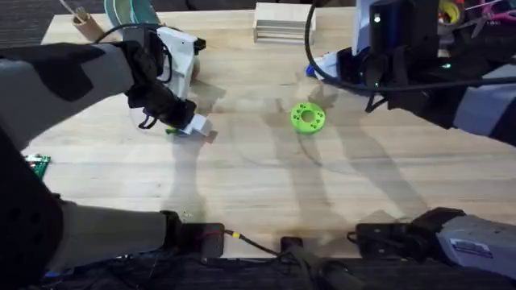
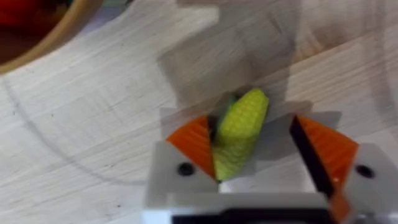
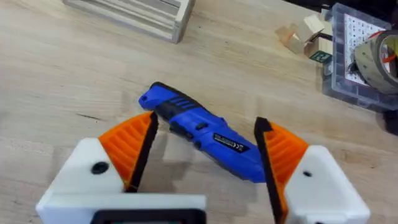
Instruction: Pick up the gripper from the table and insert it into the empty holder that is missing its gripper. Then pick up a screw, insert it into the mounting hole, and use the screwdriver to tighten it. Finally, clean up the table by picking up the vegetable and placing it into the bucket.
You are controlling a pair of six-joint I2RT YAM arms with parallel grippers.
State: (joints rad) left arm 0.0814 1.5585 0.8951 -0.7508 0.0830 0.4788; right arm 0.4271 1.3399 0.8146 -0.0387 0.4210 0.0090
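Two dark robot arm bases are sitting closest to the overhead lens, at the near edge of the pale wooden table. Reaching out to the far left of the table, the left gripper is holding its white angular fingers with orange ribbed pads spread apart on either side of the small yellow-and-green oblong toy vegetable, which is lying on the wood and leaning against one pad while standing clear of the other. Beside it, the curved golden-brown rim of the round bucket is showing at the corner of the left wrist view. Across the table, just right of the middle, the right gripper is hovering with its fingers released above the blue pen-shaped electric screwdriver, which is lying flat on the wood between the two orange pads without either one visibly pressing on it. Near the middle of the table, a bright green ring-shaped disc is resting alone. Along the far edge, a stack of light wooden slats is sitting near the right arm.
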